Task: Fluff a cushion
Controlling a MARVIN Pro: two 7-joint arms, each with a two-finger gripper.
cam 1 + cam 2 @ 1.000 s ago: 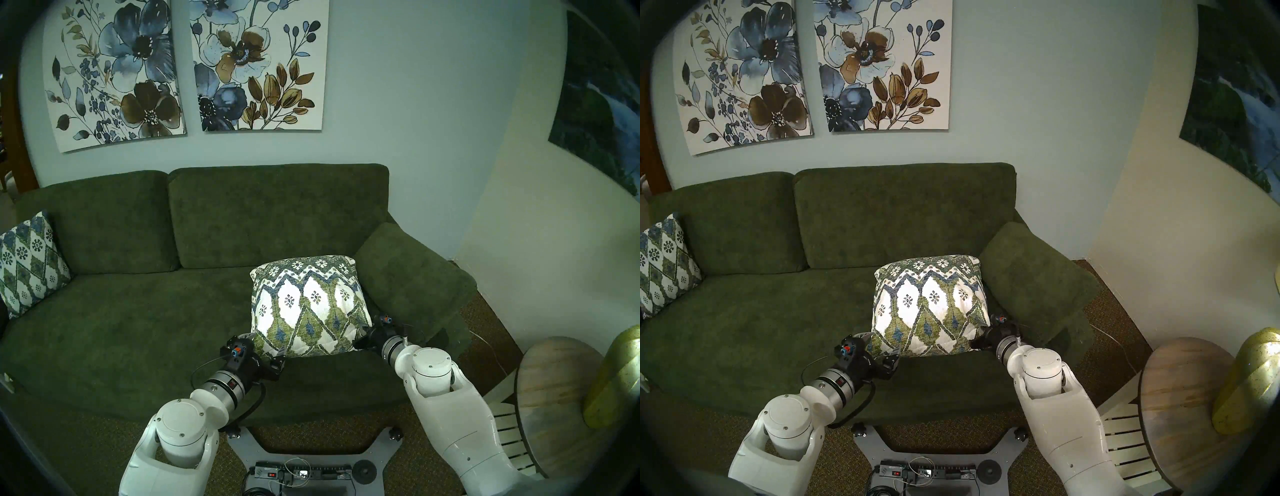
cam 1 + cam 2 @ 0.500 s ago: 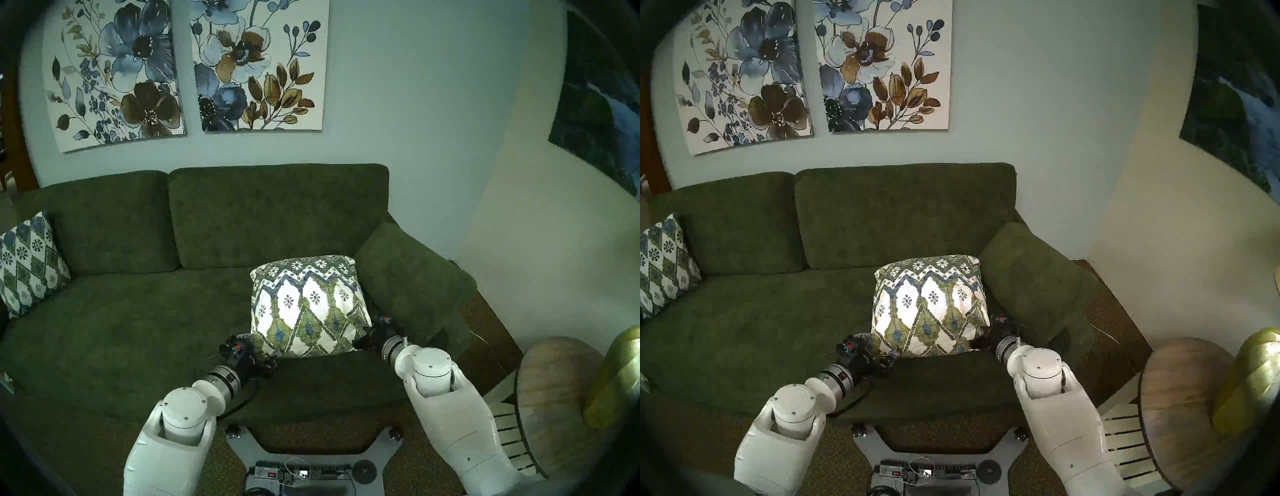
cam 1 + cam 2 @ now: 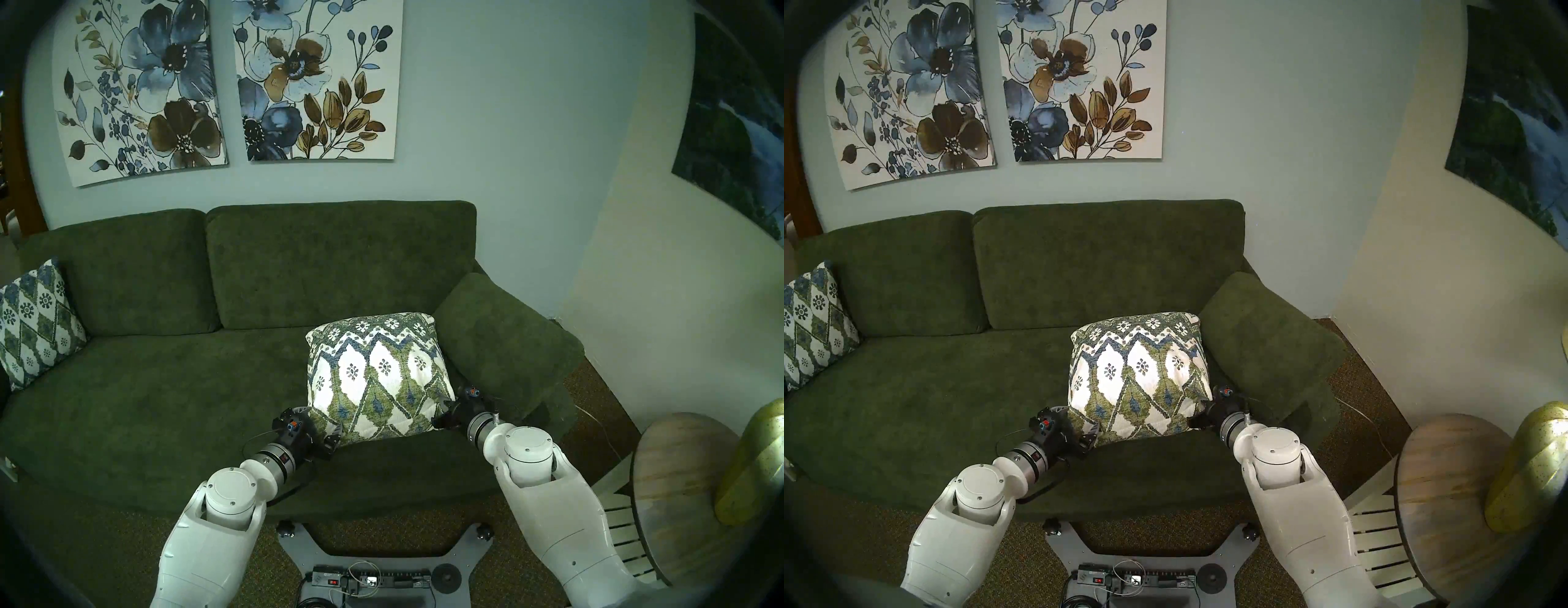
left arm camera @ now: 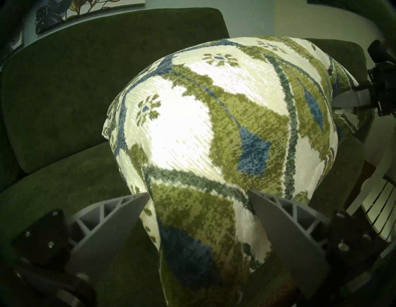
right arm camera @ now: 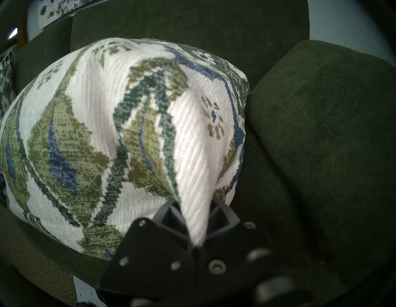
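The cushion sits on the sofa seat toward its right end, close to the front edge, its right side pressed against the sofa's armrest and its top edge near the backrest. It stands propped and plump, patterned face toward the robot.

The left gripper is at the cushion's front-left corner. Its two grey fingers are spread partly apart with the bunched corner of fabric between them, both fingertips touching the cloth and pinching it in.

The right gripper is at the cushion's front-right corner, in the gap between cushion and armrest. Its fingers are drawn close together on a narrow fold of cream fabric, which is pulled into a peak between them. In the head view this gripper is in plain view beside the cushion's right edge.

A second patterned cushion leans at the sofa's far left end, well apart. Two floral paintings hang on the wall above the backrest. A round wooden side table stands off the sofa's right end
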